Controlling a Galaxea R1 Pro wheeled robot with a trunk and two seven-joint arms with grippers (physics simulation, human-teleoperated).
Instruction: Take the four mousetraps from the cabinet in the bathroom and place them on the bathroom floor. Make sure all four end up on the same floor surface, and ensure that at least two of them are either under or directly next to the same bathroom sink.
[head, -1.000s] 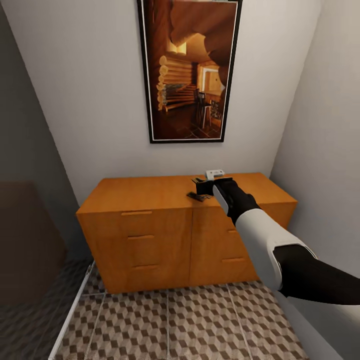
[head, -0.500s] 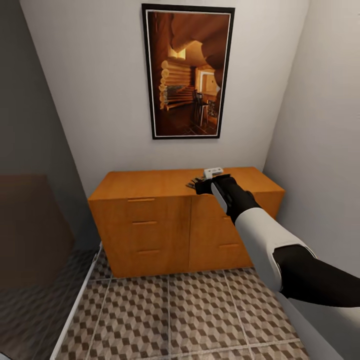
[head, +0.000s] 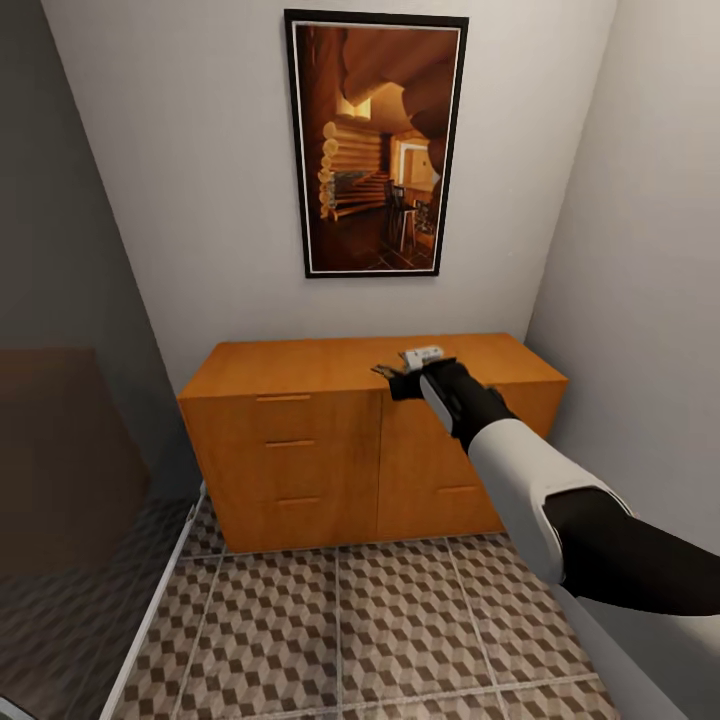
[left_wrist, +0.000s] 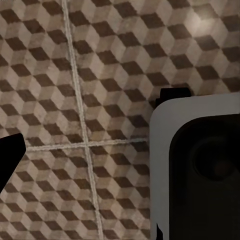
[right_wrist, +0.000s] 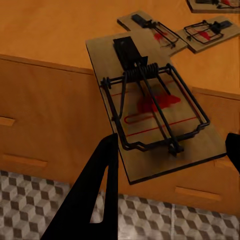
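A tall framed picture of a log-cabin interior (head: 377, 145) hangs on the pale wall at the upper centre of the head view, directly above the orange-brown cabinet (head: 300, 455), which stands against that wall in a narrow alcove with a grey wall close on the right. In front of it, across the bottom of the frame, runs the bathroom floor (head: 340, 630) with its cube-pattern tiles; a dim translucent panel (head: 60, 480) covers the left edge. The right gripper (head: 400, 380) reaches in from the lower right over the cabinet's front edge, near the centre. In the right wrist view its jaws stand fairly wide, a dark finger (right_wrist: 95, 190) on one side of a mousetrap (right_wrist: 150, 107) and the other finger cut off at the frame edge; the trap's board juts past the cabinet's front edge between them, and they grip it. Two more mousetraps (right_wrist: 197, 32) lie flat on the cabinet top beyond, touching, and a fourth (right_wrist: 212, 4) is cropped at the upper right corner. The left wrist view looks down on floor tiles, with a white-and-black robot part in its lower right; how the left jaws stand cannot be told.
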